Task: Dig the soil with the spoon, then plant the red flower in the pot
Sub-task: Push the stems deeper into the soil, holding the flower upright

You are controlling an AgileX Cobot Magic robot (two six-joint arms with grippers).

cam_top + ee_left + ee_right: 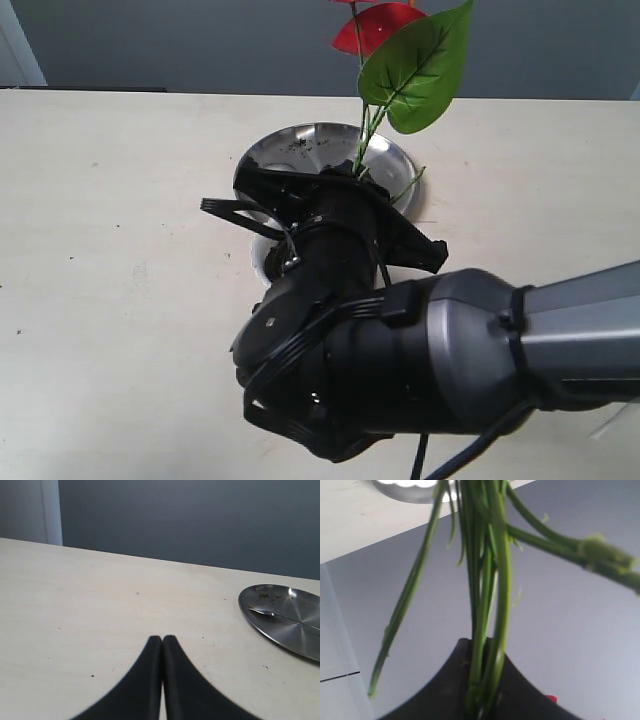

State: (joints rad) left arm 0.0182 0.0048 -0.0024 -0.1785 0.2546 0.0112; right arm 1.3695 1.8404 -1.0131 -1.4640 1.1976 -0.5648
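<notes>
Right hand (480,700): clamped on the flower (405,60) stems, holding it upright over the pot (262,252).
Pot: mostly hidden behind the right arm, just in front of the plate (270,150).
Spoon (272,613): lying on the plate.
Left hand (162,642): fingers together, above bare worktop (110,230), beside the plate.

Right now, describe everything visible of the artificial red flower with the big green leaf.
The artificial red flower has glossy red heart-shaped blooms, partly cut off at the exterior view's top edge, one large veined green leaf and a bundle of long thin green stems that look plastic. It stands roughly upright, leaning slightly, above the round steel plate. The right gripper is shut on the stems. Their lower ends hang free; one side stem branches off and ends in a pale stub. In these views nothing else touches it.
</notes>
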